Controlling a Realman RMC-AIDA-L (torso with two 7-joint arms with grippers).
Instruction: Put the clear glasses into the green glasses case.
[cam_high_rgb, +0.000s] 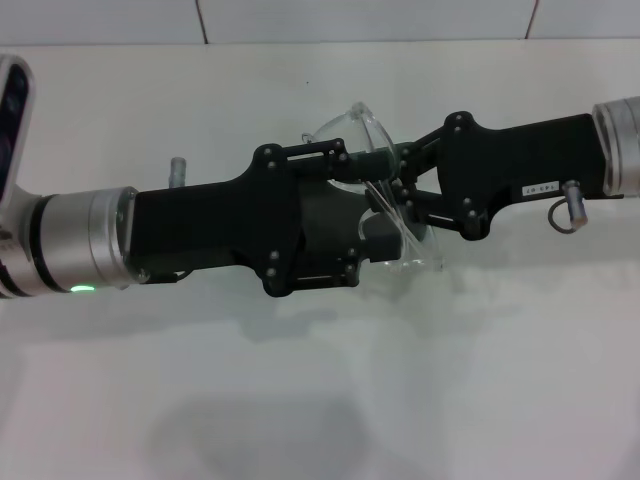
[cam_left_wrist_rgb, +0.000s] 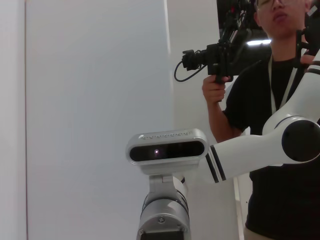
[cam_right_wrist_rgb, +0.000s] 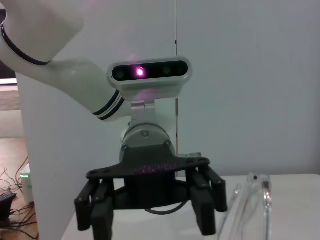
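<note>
Both arms meet above the middle of the white table. From the left, my left gripper (cam_high_rgb: 348, 217) has its fingers spread across the width of the dark green glasses case (cam_high_rgb: 325, 215), holding it off the table. From the right, my right gripper (cam_high_rgb: 400, 180) is shut on the clear glasses (cam_high_rgb: 362, 128), which hang tilted right at the case's open end, partly overlapping it. How far the glasses reach inside the case is hidden. The right wrist view faces the left gripper (cam_right_wrist_rgb: 149, 220), with the clear glasses (cam_right_wrist_rgb: 252, 210) close beside it.
The white table (cam_high_rgb: 320, 400) lies below the arms, with a white wall (cam_high_rgb: 360, 20) along its far edge. In the left wrist view, a person (cam_left_wrist_rgb: 270, 100) holding a camera stands behind my right arm (cam_left_wrist_rgb: 250, 150).
</note>
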